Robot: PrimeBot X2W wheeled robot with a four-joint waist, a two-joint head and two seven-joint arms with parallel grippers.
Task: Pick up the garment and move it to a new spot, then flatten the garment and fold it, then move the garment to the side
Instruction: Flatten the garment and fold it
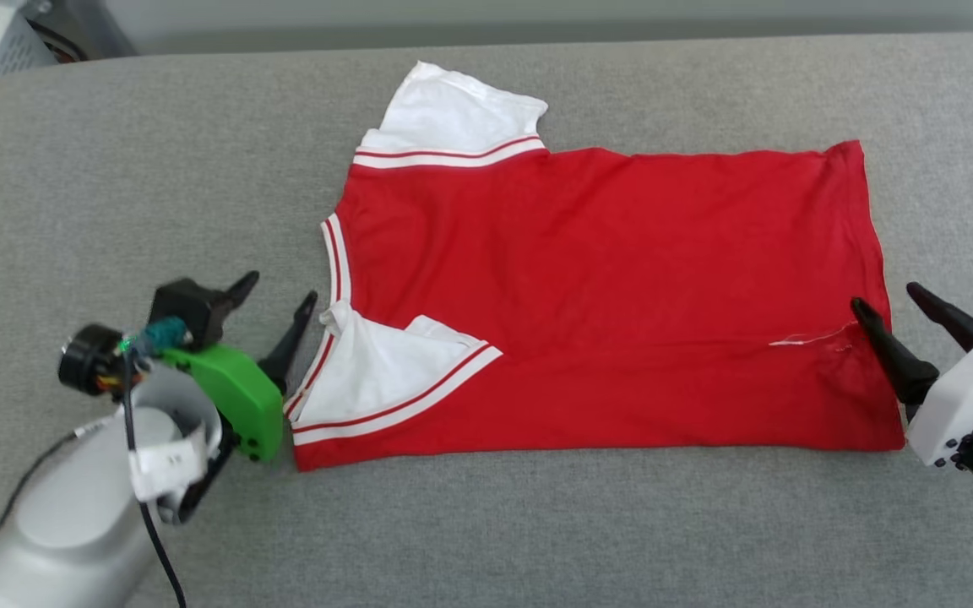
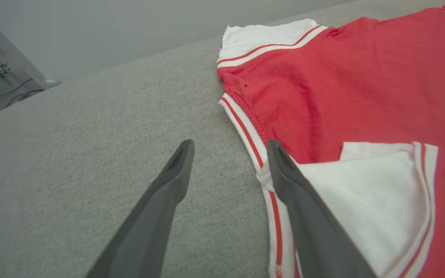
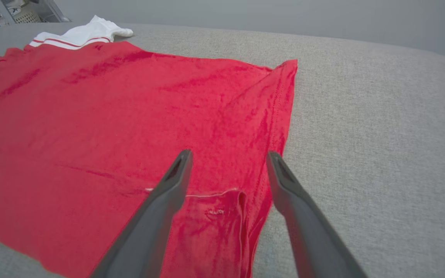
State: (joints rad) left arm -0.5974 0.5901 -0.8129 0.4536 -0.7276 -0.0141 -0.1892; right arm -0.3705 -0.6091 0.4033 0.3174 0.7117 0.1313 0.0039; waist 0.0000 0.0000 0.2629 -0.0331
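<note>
At the lower left of the head view, the left gripper (image 1: pixel 278 297), two long dark fingers on a green mount, stands with its fingers spread and holding nothing. One tip is over the flat grey woven cloth surface (image 1: pixel 115 186), the other near the striped collar trim. If it closed here it would likely pinch only air, not the trim or the near white sleeve (image 1: pixel 377 371), which is folded in over the body.

The red soft-fabric garment (image 1: pixel 605 279), a sports shirt, lies flat across the middle of the frame. Its far white sleeve (image 1: pixel 453 110) sticks out at the top, so the next fold could come out lopsided.

At the right edge, the right gripper (image 1: pixel 885 297), also dark-fingered, is spread and empty across the hem, and moving it at this height would not touch the cloth.
</note>
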